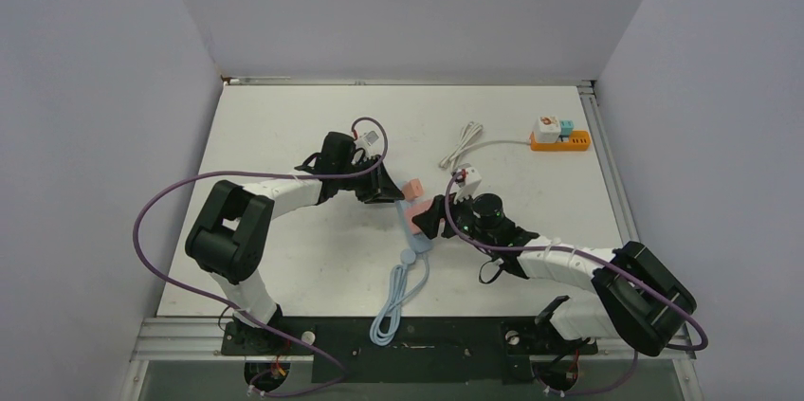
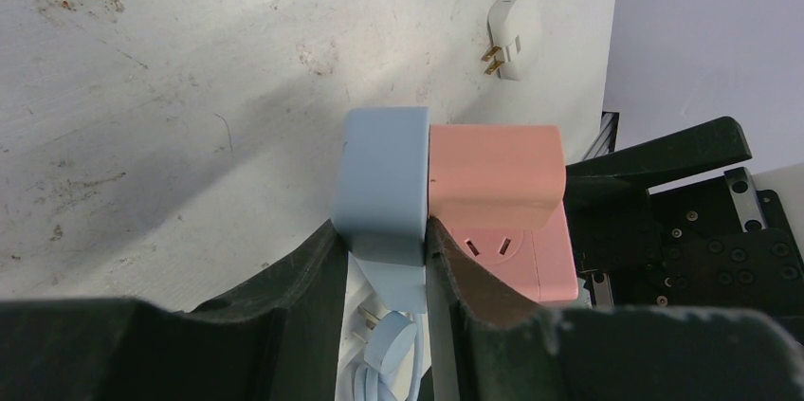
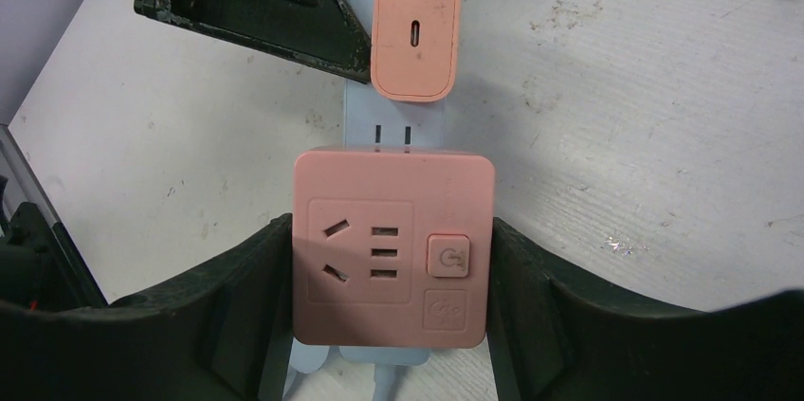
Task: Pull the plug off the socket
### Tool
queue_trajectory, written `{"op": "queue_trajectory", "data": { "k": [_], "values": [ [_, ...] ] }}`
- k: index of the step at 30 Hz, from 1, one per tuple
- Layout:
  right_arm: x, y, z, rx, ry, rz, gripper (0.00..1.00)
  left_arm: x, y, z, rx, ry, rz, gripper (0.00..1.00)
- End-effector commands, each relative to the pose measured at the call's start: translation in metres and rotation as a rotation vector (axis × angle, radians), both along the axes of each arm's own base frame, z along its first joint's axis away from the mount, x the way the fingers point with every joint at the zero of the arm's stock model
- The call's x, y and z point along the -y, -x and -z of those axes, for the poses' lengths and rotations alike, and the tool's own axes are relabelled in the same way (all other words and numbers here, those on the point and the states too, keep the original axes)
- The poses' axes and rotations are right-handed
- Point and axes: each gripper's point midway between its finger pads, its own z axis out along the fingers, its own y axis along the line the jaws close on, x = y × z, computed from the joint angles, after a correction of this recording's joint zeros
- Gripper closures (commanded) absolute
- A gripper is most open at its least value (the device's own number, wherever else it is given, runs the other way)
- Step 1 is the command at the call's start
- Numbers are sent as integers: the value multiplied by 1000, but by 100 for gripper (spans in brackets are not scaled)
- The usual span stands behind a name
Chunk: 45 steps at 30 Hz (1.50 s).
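The socket is a light blue power strip with a blue cable. My left gripper is shut on it, one finger on each flat side. The plug is a pink cube adapter with outlets and a button on its face, sitting against the strip. My right gripper is shut on the cube's two sides. In the top view both grippers meet mid-table, left gripper and right gripper around the cube. The left finger hides where cube meets strip.
A small pink USB-C charger sits on the strip beyond the cube. The blue cable coils over the near table edge. A white cable with a loose white plug leads to an orange power strip at back right.
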Motion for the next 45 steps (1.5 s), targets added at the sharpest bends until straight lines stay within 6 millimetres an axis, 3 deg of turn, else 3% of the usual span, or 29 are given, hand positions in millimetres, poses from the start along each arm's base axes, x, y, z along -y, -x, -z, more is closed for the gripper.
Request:
{"op": "queue_trajectory", "data": {
  "k": [1, 8, 17, 23, 37, 45],
  "values": [
    [-7, -18, -51, 156, -124, 26, 95, 1, -4, -5, 70, -26, 39, 100],
    [-8, -14, -56, 198, -97, 39, 95, -2, 0, 3, 34, -49, 34, 100],
    [-17, -3, -53, 297, 105, 132, 95, -3, 0, 5, 26, -55, 29, 100],
    [-20, -1, -52, 310, 146, 152, 95, -3, 0, 6, 24, -58, 30, 100],
    [-24, 2, -55, 285, 74, 113, 95, -3, 0, 6, 24, -57, 31, 100],
    [-15, -8, -56, 203, -78, 46, 95, -3, 0, 6, 21, -55, 32, 100]
  ]
}}
